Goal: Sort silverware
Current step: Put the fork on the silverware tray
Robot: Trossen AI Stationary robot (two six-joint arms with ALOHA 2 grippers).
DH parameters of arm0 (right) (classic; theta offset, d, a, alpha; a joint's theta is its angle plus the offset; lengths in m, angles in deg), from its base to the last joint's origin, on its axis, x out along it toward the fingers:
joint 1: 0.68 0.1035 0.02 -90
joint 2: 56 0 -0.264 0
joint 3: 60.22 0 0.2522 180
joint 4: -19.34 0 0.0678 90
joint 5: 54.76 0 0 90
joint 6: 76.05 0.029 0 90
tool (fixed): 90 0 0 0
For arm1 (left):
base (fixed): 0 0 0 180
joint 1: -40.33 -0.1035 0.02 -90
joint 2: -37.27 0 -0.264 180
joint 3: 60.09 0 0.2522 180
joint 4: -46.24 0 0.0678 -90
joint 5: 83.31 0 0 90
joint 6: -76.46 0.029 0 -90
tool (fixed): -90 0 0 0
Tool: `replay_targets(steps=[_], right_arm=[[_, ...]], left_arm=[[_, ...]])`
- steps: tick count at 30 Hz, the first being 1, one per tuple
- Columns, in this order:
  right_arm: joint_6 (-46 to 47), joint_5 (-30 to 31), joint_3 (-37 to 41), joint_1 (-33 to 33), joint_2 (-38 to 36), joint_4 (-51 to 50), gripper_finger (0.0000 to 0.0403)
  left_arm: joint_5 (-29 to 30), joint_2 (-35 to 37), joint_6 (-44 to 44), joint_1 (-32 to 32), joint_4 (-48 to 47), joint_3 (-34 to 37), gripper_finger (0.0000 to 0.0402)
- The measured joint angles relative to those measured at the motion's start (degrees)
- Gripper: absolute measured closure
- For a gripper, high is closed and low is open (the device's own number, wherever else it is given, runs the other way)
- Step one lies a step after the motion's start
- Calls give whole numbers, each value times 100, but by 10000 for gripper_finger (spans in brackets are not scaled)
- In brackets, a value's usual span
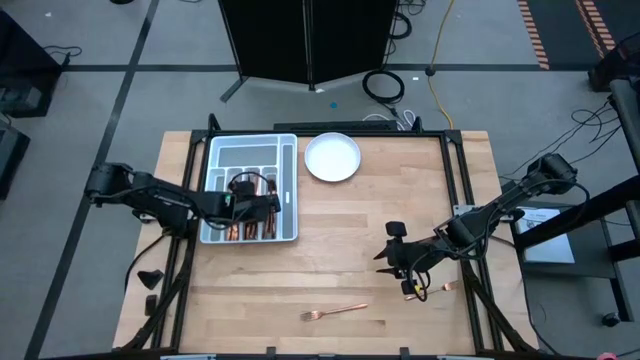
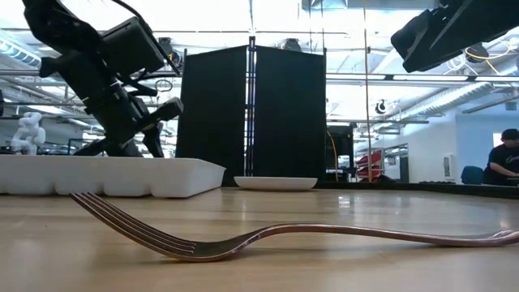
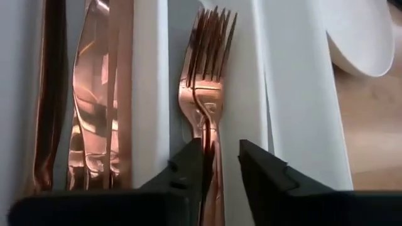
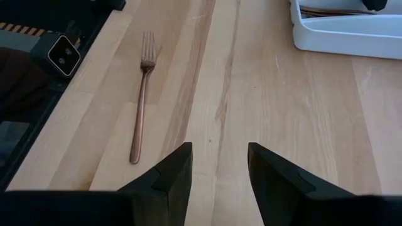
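the wooden table (image 1: 330, 250) holds a grey tray (image 1: 290, 190) with slots, a white round plate (image 1: 332, 157) just beside it, and one shiny fork (image 1: 334, 312) near the front edge.

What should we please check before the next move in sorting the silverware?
1. Left claw open above the tray: ok, fingers parted around the handles of the stacked forks.
2. Stacked forks lying inside one compartment: ok.
3. Right claw open and empty: ok, only bare table between its fingers.
4. Loose fork on the table, clear of other items: ok.
5. Right claw lined up over that fork: not ok, the fork lies off to one side of it.
6. Plate out of the way: ok.
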Motion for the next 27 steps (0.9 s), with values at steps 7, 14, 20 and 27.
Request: replay_targets(steps=[7,14,20,27], right_arm=[[2,-1,0,0,0,0,259],[20,-2,0,0,0,0,259],[-4,0,0,-3,0,51,259],[26,0,-4,-4,0,177,259]], left_arm=[[-212,410,1277,-147,-26,-99,259],[-245,942,3018,208,103,-663,258],[-481,499,4317,1096,1718,-893,258],[-633,-972,5458,2066,2376,-1827,258]])
